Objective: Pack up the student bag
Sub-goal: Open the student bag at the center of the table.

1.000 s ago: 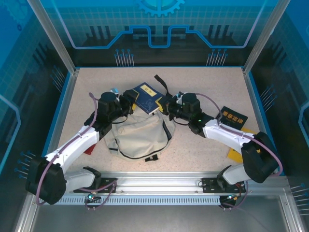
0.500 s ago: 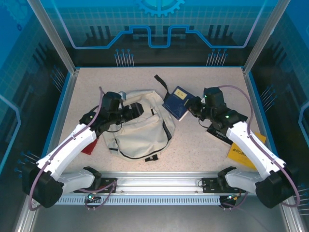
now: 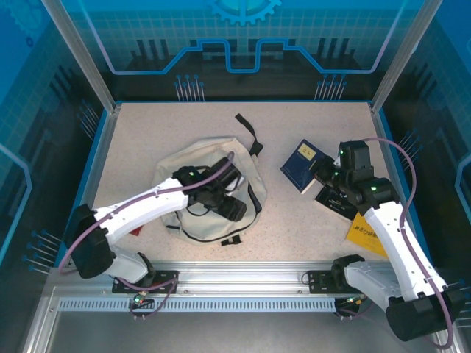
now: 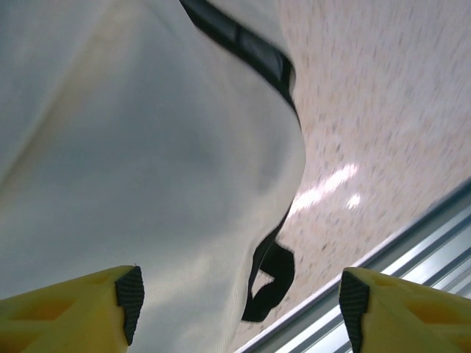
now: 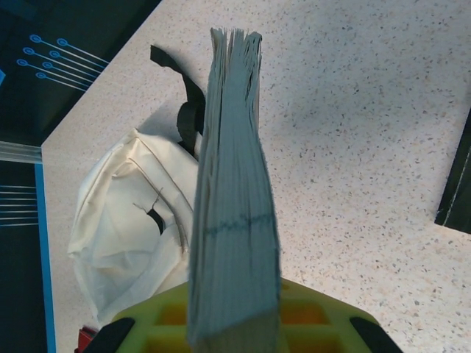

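The student bag (image 4: 132,162) is matt cream cloth; the surface (image 4: 383,95) beside it, smooth and glossy. The book (image 5: 232,220) shows paper edges.

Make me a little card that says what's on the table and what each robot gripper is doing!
bag: cream student bag, lying on the table
left gripper: open, over the bag
right gripper: shut on a blue book, to the right of the bag
other books: black book and yellow book by the right arm
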`<state>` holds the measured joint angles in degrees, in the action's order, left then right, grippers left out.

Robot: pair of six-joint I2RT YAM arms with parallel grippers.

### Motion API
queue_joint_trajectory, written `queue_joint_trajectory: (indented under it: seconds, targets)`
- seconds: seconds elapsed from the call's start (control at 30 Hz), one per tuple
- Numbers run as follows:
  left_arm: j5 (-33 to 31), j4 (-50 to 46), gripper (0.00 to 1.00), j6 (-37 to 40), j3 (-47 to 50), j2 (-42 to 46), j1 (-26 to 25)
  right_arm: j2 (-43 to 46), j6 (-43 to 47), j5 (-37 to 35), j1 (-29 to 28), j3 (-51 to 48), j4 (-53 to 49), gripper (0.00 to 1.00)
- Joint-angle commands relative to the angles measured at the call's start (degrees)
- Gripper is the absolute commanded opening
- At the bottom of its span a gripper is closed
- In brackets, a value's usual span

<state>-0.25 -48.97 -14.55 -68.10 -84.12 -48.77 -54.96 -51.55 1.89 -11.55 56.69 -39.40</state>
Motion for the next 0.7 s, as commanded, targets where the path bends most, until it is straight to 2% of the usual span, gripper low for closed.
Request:
queue_joint_trajectory:
  seconds: [0.0,0.07,0.33,0.5,0.6,0.67]
  targets:
    - [-2.94,-6.47,0.7,4.85,-1.1,-3.31,-2.76,0.82,0.63,1.77,0.86,-0.18,0.17,0.0]
    - [-3.57,-6.95,0.63,4.55,-1.07,-5.38,-3.38,0.6,0.13,2.39,0.93,-0.77,0.63,0.0]
    - [-5.71,-6.14,0.49,4.26,-0.72,-10.41,-4.16,0.6,0.14,3.21,1.18,-1.22,0.22,0.0]
    - [-8.32,-6.8,0.31,3.91,-1.86,-12.52,-4.14,1.17,-0.05,3.29,1.41,-1.65,0.2,0.0]
    - [-9.53,-6.45,0.19,4.22,-3.11,-11.69,-4.14,1.17,-0.21,3.35,1.48,-1.77,0.15,0.0]
    - [-10.55,-5.94,0.14,4.52,-3.74,-10.61,-4.05,1.26,-0.3,3.47,1.59,-1.86,0.11,0.0]
